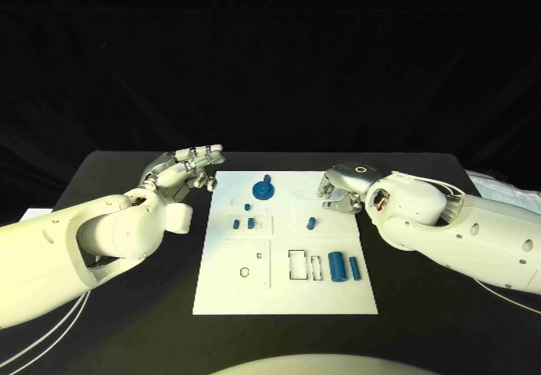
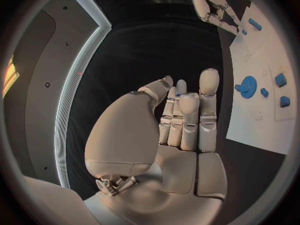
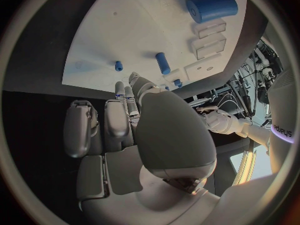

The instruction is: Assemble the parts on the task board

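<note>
The white task board point(image 1: 288, 293) lies in the middle of the table. On it sit a blue gear point(image 1: 263, 190), small blue pegs point(image 1: 242, 223), a short blue piece point(image 1: 310, 223) and two blue cylinders point(image 1: 344, 267). My left hand point(image 1: 186, 168) hovers off the board's far left corner, fingers stretched out and holding nothing; the left wrist view shows its fingers point(image 2: 187, 115) straight, with the gear point(image 2: 248, 86) beside them. My right hand point(image 1: 342, 191) hangs over the board's far right edge, fingers pointing down and empty. In the right wrist view a thick cylinder point(image 3: 211, 7) and a peg point(image 3: 162, 63) lie beyond the hand point(image 3: 125, 130).
Raised rectangular holders and a plate with round holes sit on the board's near half. Black table point(image 1: 135, 312) surrounds the board. White cables point(image 1: 34, 344) trail at the near left, and a pale object point(image 1: 502, 187) lies at the right edge.
</note>
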